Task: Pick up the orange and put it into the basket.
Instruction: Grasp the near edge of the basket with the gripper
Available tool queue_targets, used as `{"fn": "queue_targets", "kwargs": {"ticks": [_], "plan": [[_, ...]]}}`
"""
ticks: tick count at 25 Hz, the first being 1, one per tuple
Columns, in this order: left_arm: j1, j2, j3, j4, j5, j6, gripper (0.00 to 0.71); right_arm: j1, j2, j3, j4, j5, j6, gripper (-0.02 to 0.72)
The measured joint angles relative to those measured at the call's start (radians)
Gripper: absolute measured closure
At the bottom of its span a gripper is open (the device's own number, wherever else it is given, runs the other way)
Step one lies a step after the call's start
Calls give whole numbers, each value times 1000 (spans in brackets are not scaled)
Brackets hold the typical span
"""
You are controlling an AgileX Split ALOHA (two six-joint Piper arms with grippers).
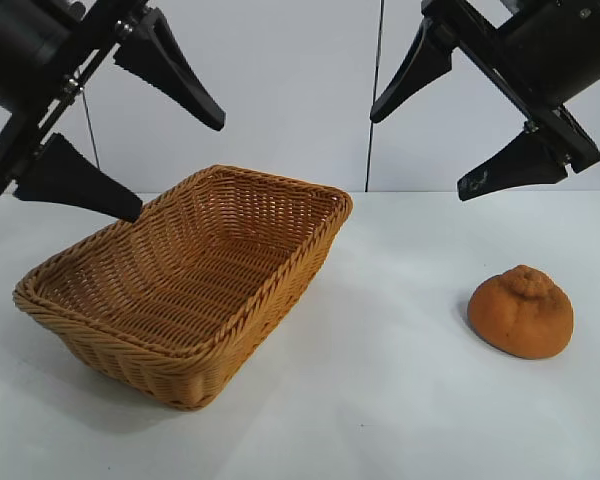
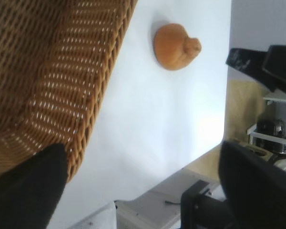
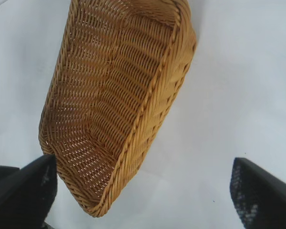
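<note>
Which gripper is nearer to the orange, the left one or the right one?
Right. The right gripper hangs open above the orange; the left gripper is open over the basket, far across.

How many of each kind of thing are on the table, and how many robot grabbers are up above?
Orange: 1
Basket: 1
Robot tools: 2, the left tool and the right tool, both open and holding nothing
Total: 4
</note>
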Motion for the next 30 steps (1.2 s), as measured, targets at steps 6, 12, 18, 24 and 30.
{"fn": "queue_targets", "kwargs": {"ticks": [6, 12, 18, 24, 30], "plan": [[-10, -107, 120, 239, -58, -380, 94, 0, 0, 0, 0, 0, 0, 29], [-10, -137, 230, 313, -150, -650, 94, 0, 0, 0, 0, 0, 0, 29], [-71, -137, 243, 403, -220, -799, 94, 0, 0, 0, 0, 0, 0, 29], [-185, -134, 244, 684, -305, -1169, 118, 0, 0, 0, 0, 1, 0, 29], [-195, -57, 244, 787, -382, -1325, 122, 0, 0, 0, -2, 4, 0, 29]]}}
